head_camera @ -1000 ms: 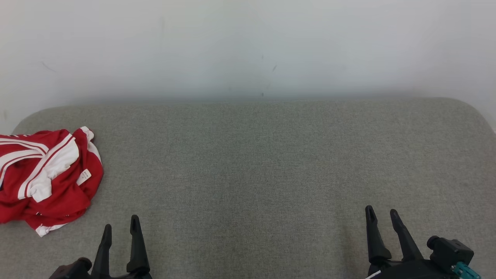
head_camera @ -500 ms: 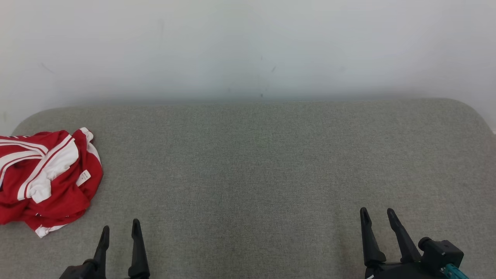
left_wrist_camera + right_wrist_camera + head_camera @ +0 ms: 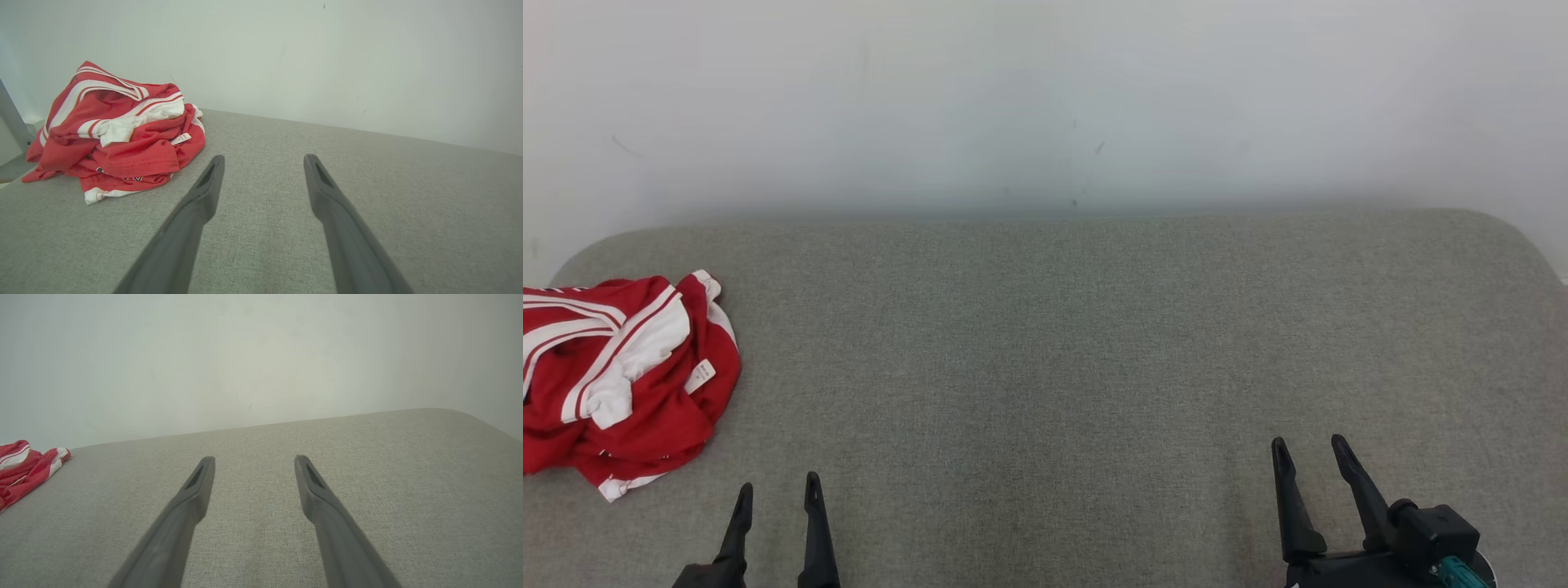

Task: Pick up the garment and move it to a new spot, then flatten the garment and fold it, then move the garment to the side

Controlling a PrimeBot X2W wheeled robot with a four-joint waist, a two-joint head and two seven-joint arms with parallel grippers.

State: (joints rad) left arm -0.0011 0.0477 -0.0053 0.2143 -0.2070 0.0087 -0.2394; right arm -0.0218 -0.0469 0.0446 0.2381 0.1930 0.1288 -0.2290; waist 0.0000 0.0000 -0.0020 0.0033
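The garment, a crumpled red-and-white heap with no clear long axis, lies at the left edge of the grey desk. The left tool is fully open and empty. The garment lies to its left and slightly farther off. The right tool, also wide open and empty, is well apart on the right. The left arm is therefore judged the nearer for the pick.

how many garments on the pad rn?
1. A crumpled red-and-white garment lies at the left edge of the grey pad, ahead-left of the open left tool. Its folds may hide another piece.
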